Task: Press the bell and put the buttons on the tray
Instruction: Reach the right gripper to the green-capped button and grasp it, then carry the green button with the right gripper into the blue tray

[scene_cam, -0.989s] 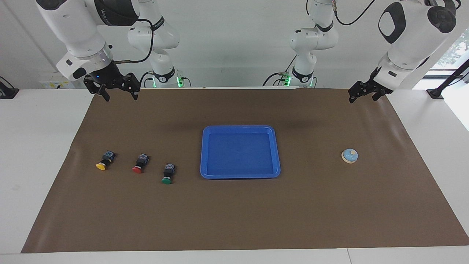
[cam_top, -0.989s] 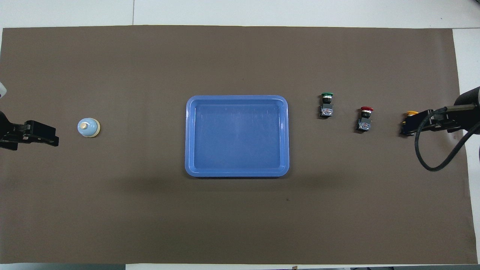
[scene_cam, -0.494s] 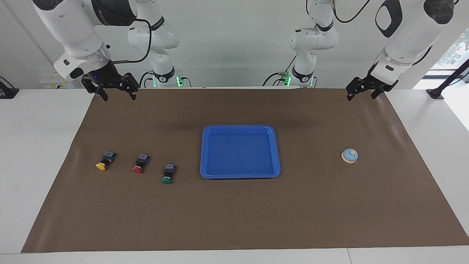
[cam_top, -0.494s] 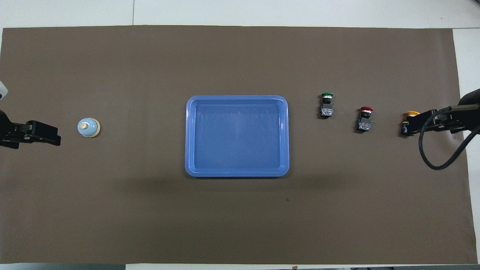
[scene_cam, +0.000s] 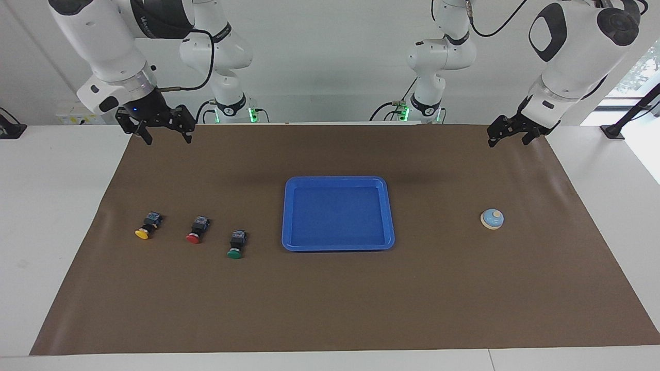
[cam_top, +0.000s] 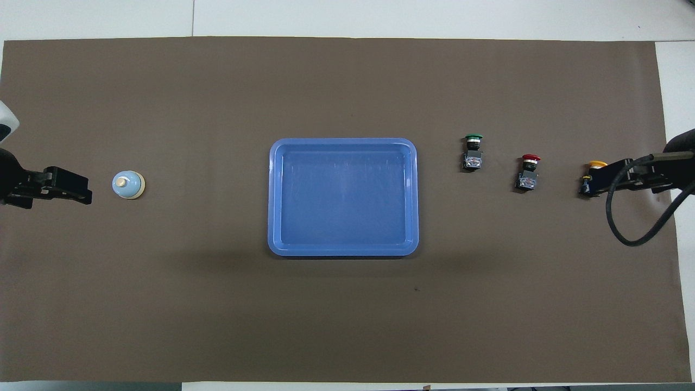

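Tray (scene_cam: 337, 180) mid-mat, 3 buttons (scene_cam: 195, 230) toward right arm's end, bell (scene_cam: 492, 219) toward left arm's.

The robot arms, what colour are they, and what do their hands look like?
Both arms are glossy white with rounded joints and dark bands. The right gripper and left gripper are black, each with two thin fingers. A black cable loops along the right arm, and a tiny blue light glows above its gripper. Green lights shine at both bases.

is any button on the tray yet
No, the tray holds nothing; the yellow, red and green buttons lie on the mat beside it.
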`<state>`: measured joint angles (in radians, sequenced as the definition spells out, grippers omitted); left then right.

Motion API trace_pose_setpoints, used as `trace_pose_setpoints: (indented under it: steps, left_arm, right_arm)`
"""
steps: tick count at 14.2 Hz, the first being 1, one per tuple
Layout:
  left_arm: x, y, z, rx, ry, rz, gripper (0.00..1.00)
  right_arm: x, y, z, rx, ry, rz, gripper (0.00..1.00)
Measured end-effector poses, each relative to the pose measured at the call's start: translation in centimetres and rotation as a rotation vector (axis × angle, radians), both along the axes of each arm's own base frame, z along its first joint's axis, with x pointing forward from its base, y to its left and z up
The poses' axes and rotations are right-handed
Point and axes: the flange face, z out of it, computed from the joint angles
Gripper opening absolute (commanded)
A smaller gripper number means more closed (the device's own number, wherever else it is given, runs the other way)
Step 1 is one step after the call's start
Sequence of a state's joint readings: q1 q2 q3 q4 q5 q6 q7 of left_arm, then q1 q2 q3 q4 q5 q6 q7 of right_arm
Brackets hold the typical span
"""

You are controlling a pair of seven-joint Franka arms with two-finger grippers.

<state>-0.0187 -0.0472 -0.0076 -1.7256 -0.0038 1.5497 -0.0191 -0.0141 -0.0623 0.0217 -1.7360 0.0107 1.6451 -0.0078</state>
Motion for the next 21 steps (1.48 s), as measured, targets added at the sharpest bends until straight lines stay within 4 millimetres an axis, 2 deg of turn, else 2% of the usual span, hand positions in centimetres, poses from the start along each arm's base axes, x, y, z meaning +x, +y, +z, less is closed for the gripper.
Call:
trace_pose_setpoints:
  steps: [2, 4, 6, 8, 11, 13, 17, 20, 21]
  left_arm:
    - [0.0, 0.0, 0.5, 0.0, -0.01, 0.001, 1.0]
    - [0.0, 0.2, 0.8, -0.001, -0.017, 0.003, 1.0]
    - [0.0, 0.2, 0.9, -0.001, -0.018, 0.005, 1.0]
    - [0.0, 0.3, 0.9, -0.001, -0.018, 0.005, 1.0]
    - [0.0, 0.3, 0.9, -0.001, -0.019, 0.006, 1.0]
    - [0.0, 0.4, 0.9, -0.001, -0.019, 0.007, 1.0]
    - [0.0, 0.4, 1.0, -0.001, -0.021, 0.007, 1.0]
    - [0.0, 0.4, 1.0, -0.001, -0.021, 0.007, 1.0]
    - [0.0, 0.4, 1.0, -0.001, -0.021, 0.007, 1.0]
  right_arm:
    - [0.3, 1.3, -2.0, -0.001, -0.009, -0.013, 1.0]
    - [1.4, 2.7, -4.8, -0.001, -0.016, -0.039, 1.0]
    - [3.7, 4.1, -8.9, 0.002, -0.034, -0.064, 1.0]
    - [6.0, 6.1, -13.8, 0.006, -0.044, -0.101, 1.0]
    - [8.1, 9.4, -20.2, 0.011, -0.049, -0.131, 1.0]
    - [9.4, 9.6, -23.1, 0.015, -0.064, -0.138, 1.0]
    - [11.0, 9.4, -27.1, 0.02, -0.087, -0.146, 1.0]
    - [11.2, 9.5, -28.4, 0.019, -0.08, -0.145, 0.99]
    - [11.2, 9.7, -28.5, 0.019, -0.078, -0.143, 0.95]
